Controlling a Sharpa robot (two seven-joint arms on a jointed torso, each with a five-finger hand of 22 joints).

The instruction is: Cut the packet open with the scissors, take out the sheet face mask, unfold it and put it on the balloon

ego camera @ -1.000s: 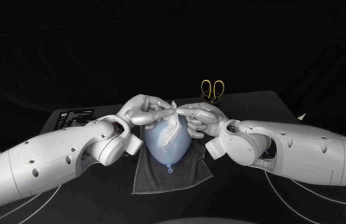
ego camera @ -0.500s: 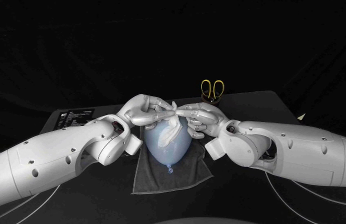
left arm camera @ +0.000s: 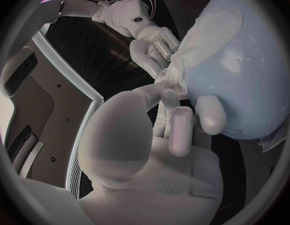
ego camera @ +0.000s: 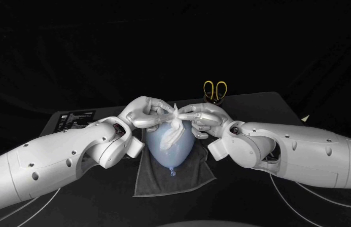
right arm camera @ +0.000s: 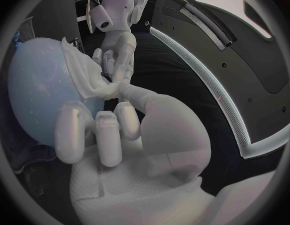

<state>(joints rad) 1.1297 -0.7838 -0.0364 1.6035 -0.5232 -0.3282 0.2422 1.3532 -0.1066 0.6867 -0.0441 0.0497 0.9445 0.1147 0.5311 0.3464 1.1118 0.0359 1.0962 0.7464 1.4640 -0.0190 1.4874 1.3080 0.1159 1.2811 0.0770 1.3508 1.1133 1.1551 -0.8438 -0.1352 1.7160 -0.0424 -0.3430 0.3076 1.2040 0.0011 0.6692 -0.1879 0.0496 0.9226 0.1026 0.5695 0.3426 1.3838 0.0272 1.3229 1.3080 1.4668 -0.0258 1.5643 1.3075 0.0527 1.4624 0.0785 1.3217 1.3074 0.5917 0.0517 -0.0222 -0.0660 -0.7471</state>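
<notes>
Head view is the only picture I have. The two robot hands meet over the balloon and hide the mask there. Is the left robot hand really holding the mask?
Observer: Yes. In the left wrist view the left robot hand pinches a bunched edge of the mask with its thumb, close against the balloon.
Operator: And the right one?
Observer: In the right wrist view the right robot hand pinches the same bunch with its thumb, while its other fingers lie against the balloon.
Operator: Is the mask unfolded?
Observer: Not yet. It sits crumpled on one part, and most of the balloon's surface is bare.
</notes>
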